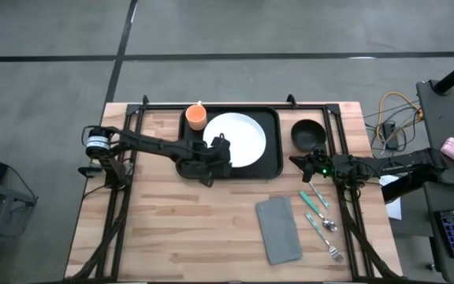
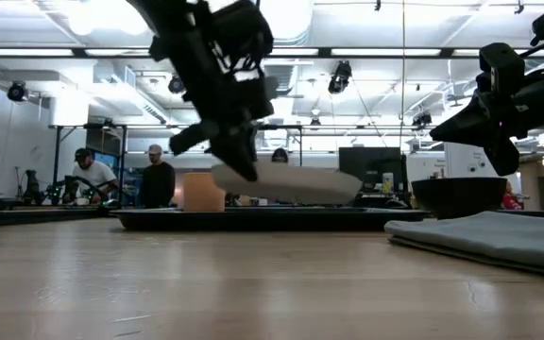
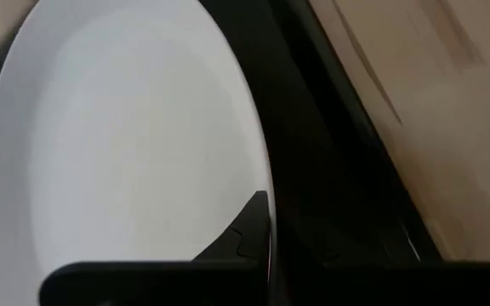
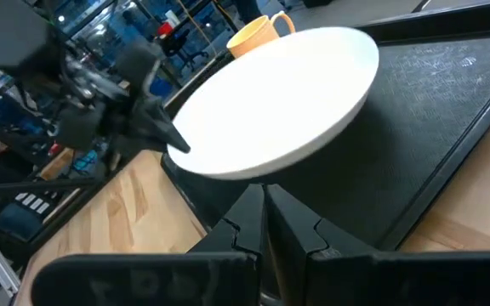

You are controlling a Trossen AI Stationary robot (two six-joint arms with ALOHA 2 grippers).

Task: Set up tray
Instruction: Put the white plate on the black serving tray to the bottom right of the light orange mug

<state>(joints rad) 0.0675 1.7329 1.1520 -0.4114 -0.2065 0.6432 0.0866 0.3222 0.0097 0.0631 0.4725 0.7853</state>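
Note:
The black tray (image 1: pixel 273 162) lies at the table's far middle and also shows in the low view (image 2: pixel 253 219) and the right wrist view (image 4: pixel 436 93). An orange cup (image 1: pixel 196 117) stands in its far left corner. My left gripper (image 1: pixel 215 151) is over the tray's left part, shut on the white plate (image 1: pixel 241 139). The plate also shows in the low view (image 2: pixel 291 184). My right gripper (image 1: pixel 306 163) hangs shut just right of the tray, near a black bowl (image 1: pixel 308 134), and touches nothing. My left gripper pinches the plate's left rim (image 4: pixel 185 151), one finger (image 3: pixel 253 219) on top and the other below it. The fingers come from the table's left, slanting down. The plate is lifted above the tray floor, slightly tilted with its right side lower.
A folded grey napkin (image 1: pixel 279 229) lies on the wood near the table's near right. Teal-handled cutlery (image 1: pixel 319 211) lies right of it. The bowl (image 2: pixel 461 196) sits on the wood right of the tray. Black frame rails run along both table sides. People stand in the room beyond.

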